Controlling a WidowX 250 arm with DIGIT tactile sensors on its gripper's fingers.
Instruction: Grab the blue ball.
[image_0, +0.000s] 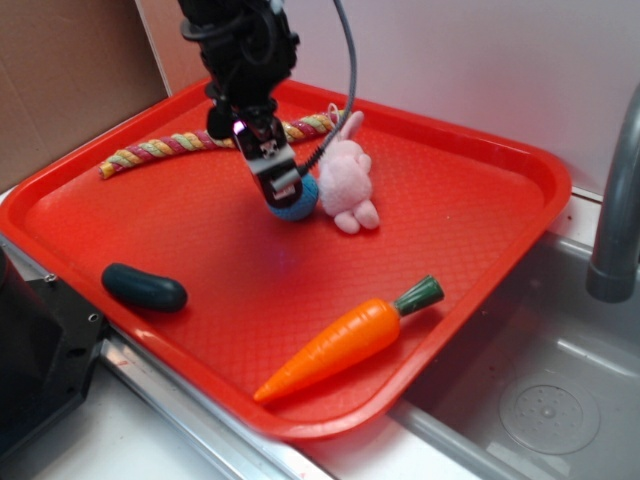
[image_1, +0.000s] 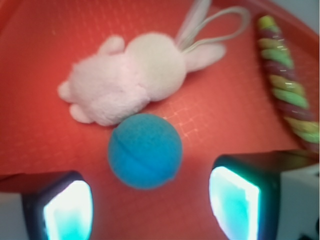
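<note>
So there's one big red plastic tray (image_0: 480, 150) with a waffle texture, and five toys on it, one of each. The small round blue crocheted ball (image_0: 297, 203) sits around the middle of the tray, a bit toward the back, just beside one fluffy pink plush bunny (image_0: 348, 180). In the wrist view they look close enough to touch, ball (image_1: 145, 150) right under the bunny's (image_1: 127, 80) belly. One twisted multicolour rope toy (image_0: 190, 142) lies along the back edge, one dark teal oblong cucumber-ish toy (image_0: 144, 287) is near the front left, and one orange plastic carrot with a green top (image_0: 350, 340) is at the front right.

The black robot gripper (image_0: 275, 172) is down right over the ball. From the wrist camera its two fingers (image_1: 235, 200) are spread wide, one on each side of the ball, gaps showing on both sides, so nothing's clamped. Off to the right there's one grey metal faucet (image_0: 618, 200) over a steel sink (image_0: 540, 400).
</note>
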